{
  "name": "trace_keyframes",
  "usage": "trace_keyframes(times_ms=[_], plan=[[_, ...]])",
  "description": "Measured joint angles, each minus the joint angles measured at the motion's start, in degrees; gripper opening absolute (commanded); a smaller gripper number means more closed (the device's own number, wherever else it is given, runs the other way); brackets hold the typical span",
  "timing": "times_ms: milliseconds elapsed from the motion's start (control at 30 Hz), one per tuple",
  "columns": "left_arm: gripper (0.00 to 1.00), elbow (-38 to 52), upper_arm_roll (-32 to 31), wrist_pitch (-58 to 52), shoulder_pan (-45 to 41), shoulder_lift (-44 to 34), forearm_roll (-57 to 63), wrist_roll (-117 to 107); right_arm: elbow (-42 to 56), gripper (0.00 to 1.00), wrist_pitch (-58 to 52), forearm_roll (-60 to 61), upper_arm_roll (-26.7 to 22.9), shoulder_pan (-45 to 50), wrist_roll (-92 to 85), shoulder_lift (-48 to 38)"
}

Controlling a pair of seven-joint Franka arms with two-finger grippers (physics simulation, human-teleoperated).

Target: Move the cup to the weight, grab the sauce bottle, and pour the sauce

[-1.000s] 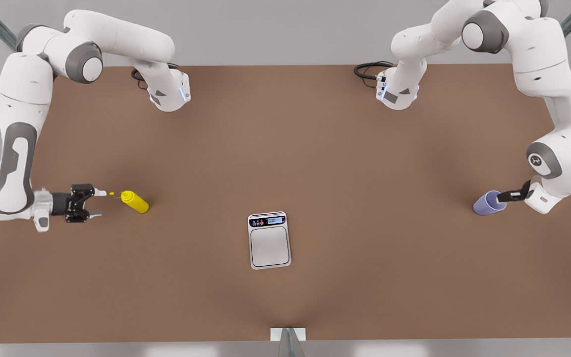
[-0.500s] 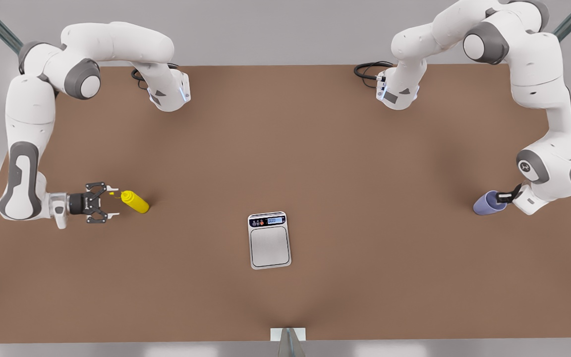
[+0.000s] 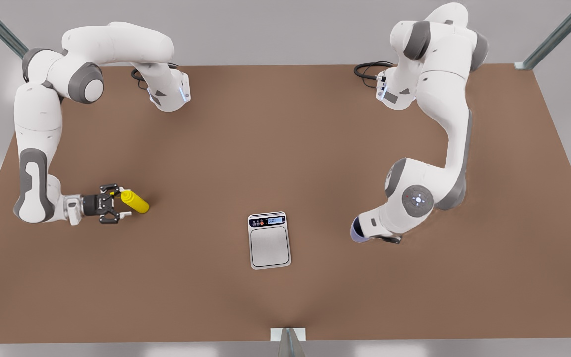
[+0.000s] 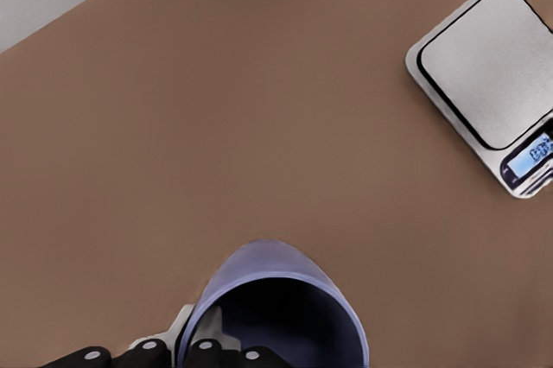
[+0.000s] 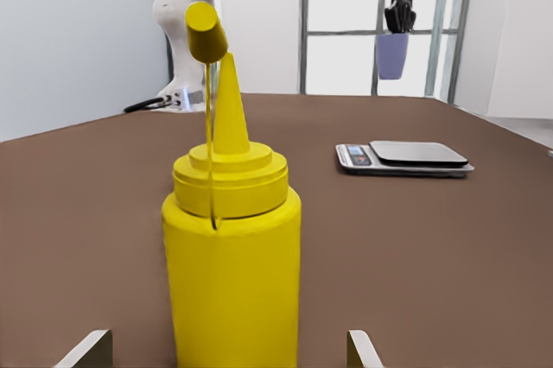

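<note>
Brown tabletop point(image 3: 285, 148): left claw point(image 4: 164, 355) clamps the cup point(image 3: 357, 233) near the scale point(image 3: 269, 240); right claw point(image 3: 119, 203), spread apart, flanks the bottle point(image 3: 135, 201).

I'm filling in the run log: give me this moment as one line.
left gripper: shut on cup, in the air, short of weight | right gripper: open around sauce bottle, upright on table

A purple cup point(image 4: 272, 312) sits close below the camera, its dark mouth open toward it, with black gripper fingers point(image 4: 216, 354) at its rim. Well apart on the brown table point(image 4: 216, 109) lies the scale point(image 4: 492, 83), its blue display lit.
</note>
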Motion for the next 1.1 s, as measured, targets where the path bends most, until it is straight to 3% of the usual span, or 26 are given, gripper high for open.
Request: trace_keyframes(times_ms=[200,367,867,933,1067,1100], plan=[[0.21,14.0,-5.1,-1.0,-7.5,10.5,-0.5,-21.5,-1.4,1.0,-0.3,-0.1,-0.1,-0.3,-4.7,0.0],[0.21,23.1,-3.1,5.1,-12.4,18.4,-0.9,-35.8,-1.7,1.0,-0.3,-0.2,-0.1,-0.1,-7.6,0.5],[0.21,23.7,-2.8,15.3,-13.6,23.7,-1.0,-60.8,-1.6,1.0,0.2,1.1,-0.1,1.8,-11.9,0.5],[0.33,23.6,-2.7,15.7,-13.5,23.8,-1.0,-62.8,-1.7,1.0,0.2,1.3,-0.1,2.1,-11.9,0.5],[0.33,23.3,-2.2,16.3,-13.4,24.0,-1.0,-66.1,-1.7,1.0,0.3,2.0,-0.1,2.9,-11.9,0.5],[0.38,23.3,-2.1,16.3,-13.4,24.0,-1.0,-66.8,-1.7,1.0,0.3,2.2,-0.1,3.1,-11.9,0.5]])
